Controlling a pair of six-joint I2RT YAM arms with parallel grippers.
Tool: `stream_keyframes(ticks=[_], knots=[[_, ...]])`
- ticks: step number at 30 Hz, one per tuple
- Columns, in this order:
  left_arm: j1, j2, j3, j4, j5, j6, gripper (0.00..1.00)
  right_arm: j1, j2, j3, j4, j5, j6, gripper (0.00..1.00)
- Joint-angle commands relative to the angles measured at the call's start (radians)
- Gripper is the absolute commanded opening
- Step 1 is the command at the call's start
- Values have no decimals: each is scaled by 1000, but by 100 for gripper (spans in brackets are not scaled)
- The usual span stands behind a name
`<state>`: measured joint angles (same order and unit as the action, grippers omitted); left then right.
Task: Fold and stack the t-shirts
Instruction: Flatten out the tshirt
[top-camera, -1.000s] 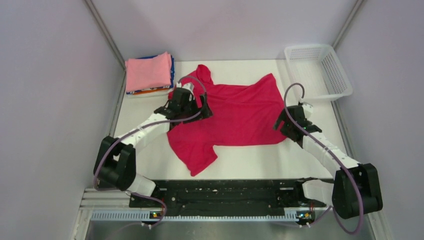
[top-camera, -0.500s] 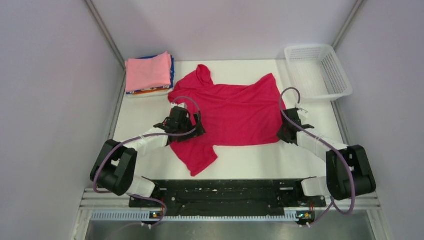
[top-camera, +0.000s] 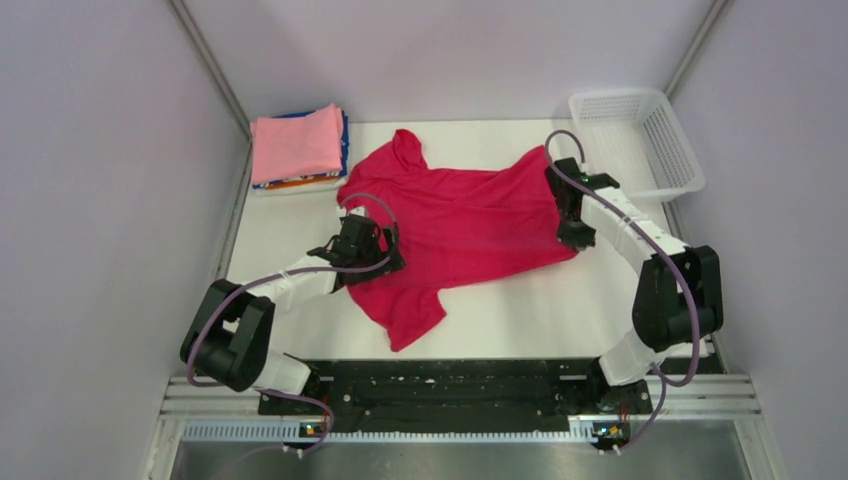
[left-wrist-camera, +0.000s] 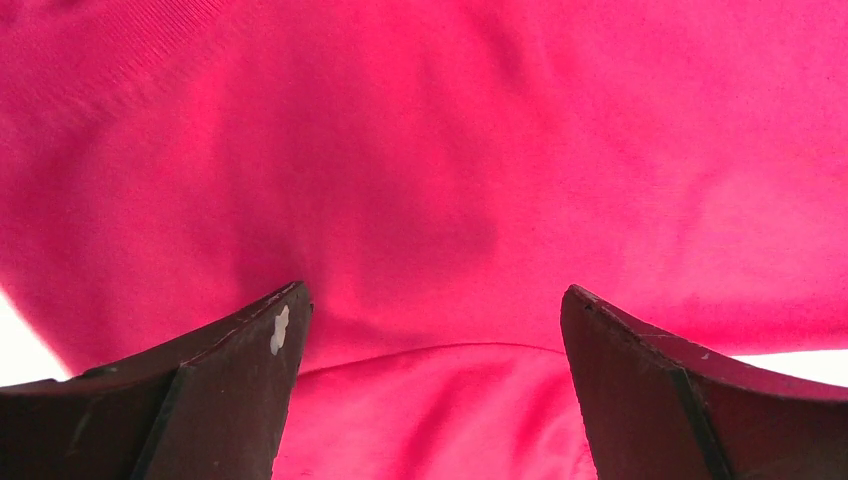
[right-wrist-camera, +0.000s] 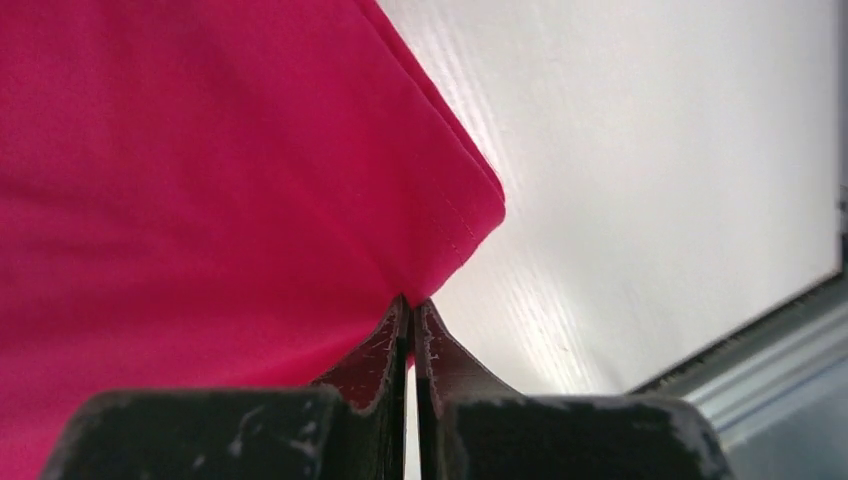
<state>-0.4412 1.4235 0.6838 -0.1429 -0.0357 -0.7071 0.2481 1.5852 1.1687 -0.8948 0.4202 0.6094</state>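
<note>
A crimson-red t-shirt (top-camera: 470, 225) lies spread on the white table (top-camera: 290, 230), collar to the left and hem to the right. My left gripper (top-camera: 385, 255) hovers wide open just above its left part, by the near sleeve; in the left wrist view red cloth (left-wrist-camera: 430, 150) with a seam line fills the space between the fingers (left-wrist-camera: 250, 380). My right gripper (top-camera: 577, 238) is shut on the shirt's near right hem corner (right-wrist-camera: 450, 215), the cloth pinched at its tips (right-wrist-camera: 412, 300). A folded pink t-shirt (top-camera: 297, 143) tops a stack with blue and orange ones at the back left.
A white mesh basket (top-camera: 690, 165) stands at the back right corner. Grey walls close in the table on the left, back and right. A black rail (top-camera: 450, 385) with the arm bases runs along the near edge.
My right gripper has shut on the hem corner and swung toward the back, tugging the shirt's right edge. My left gripper has drawn back from the collar to the near sleeve, still open.
</note>
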Motion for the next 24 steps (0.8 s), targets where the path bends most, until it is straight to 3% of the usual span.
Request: stream_keyframes(ticks=[1,5,7,12,15,21,24], knots=[[1,-24,-1,3,-31,14,99,40,37,100,-355,204,66,4],[3,-9,8,-4,-32,15,99,69,79,87,-346,196,60,57],[1,-4,10,-6,-31,15,99,68,90,89,-346,222,67,76],[3,-3,16,-24,-47,11,99,65,64,66,-277,234,53,93],[4,-3,21,-39,-71,11,99,45,12,-9,-128,205,38,98],[74,76,49,-33,-31,-14,99,2,-172,-248,377,-116,-86,99],[109,152,110,-35,-30,-10,99,2,-197,-306,533,-235,-137,99]])
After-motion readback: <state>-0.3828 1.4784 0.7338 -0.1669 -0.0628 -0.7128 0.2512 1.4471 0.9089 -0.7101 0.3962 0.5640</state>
